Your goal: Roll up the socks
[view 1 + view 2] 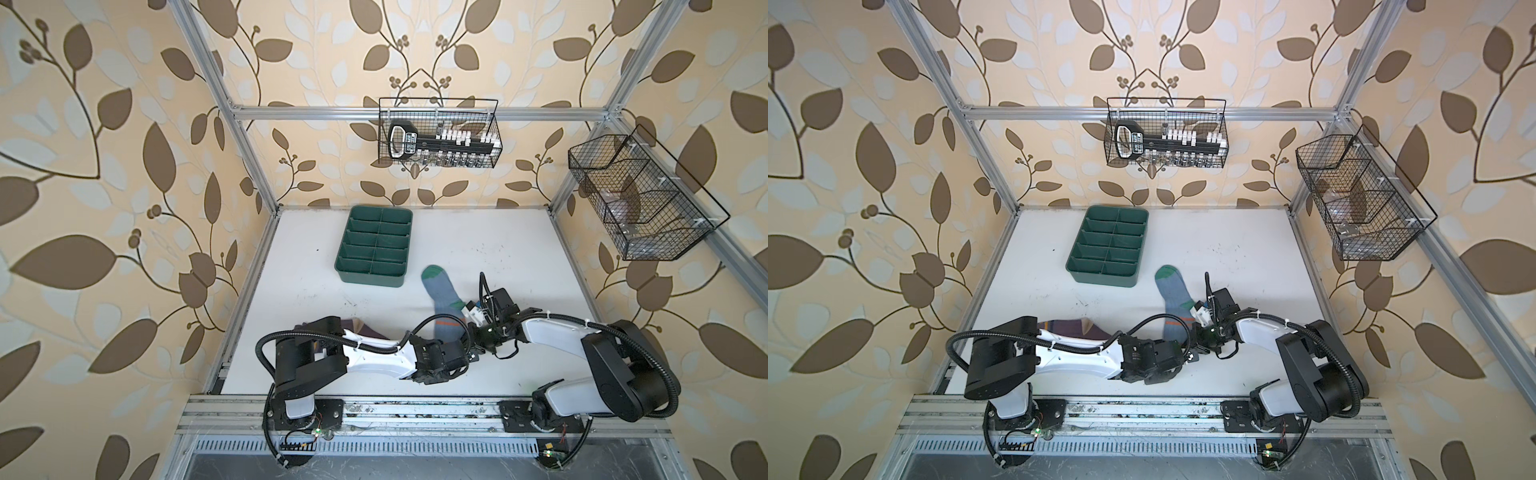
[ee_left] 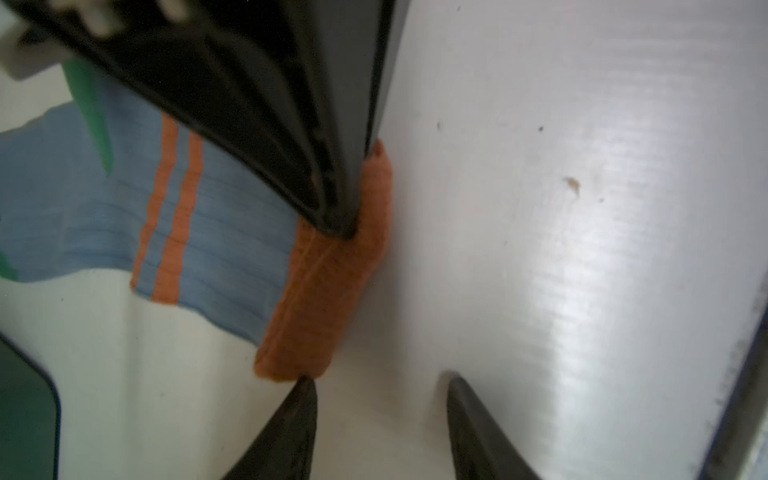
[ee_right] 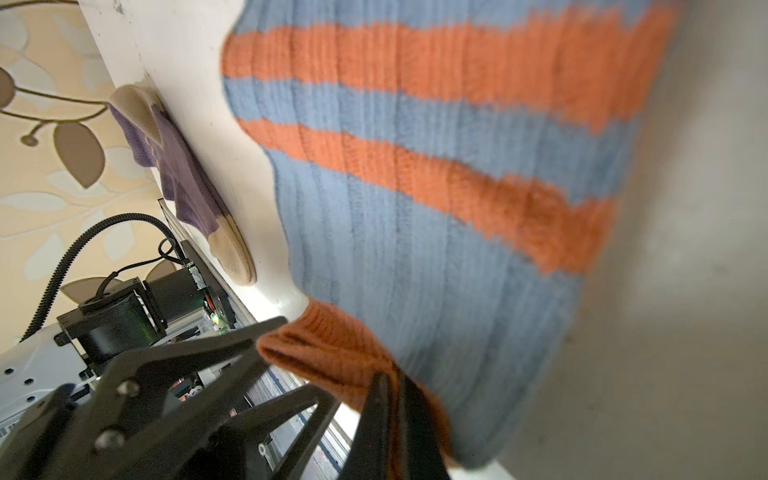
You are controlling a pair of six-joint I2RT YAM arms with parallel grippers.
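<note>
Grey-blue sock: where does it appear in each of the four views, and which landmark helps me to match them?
In a top view: the grey-blue sock lies flat just right of centre, green toe away from the arms.
In a top view: the sock is in the same place, nearer the middle.
Left wrist view: close up, cuff nearest.
Right wrist view: fills much of the picture, blurred.
Shared landmark: its two orange stripes.

Beige wallpaper point(image 1: 104, 166) printed with brown and pale leaves covers every wall behind an aluminium frame point(image 1: 415, 113). In both top views a black wire basket point(image 1: 497, 124) hangs from the crossbar at 12 o'clock and a second wire basket point(image 1: 648, 245) at 2 o'clock. The white tabletop point(image 1: 519, 249) below is scuffed with dark specks and softly glossy
</note>
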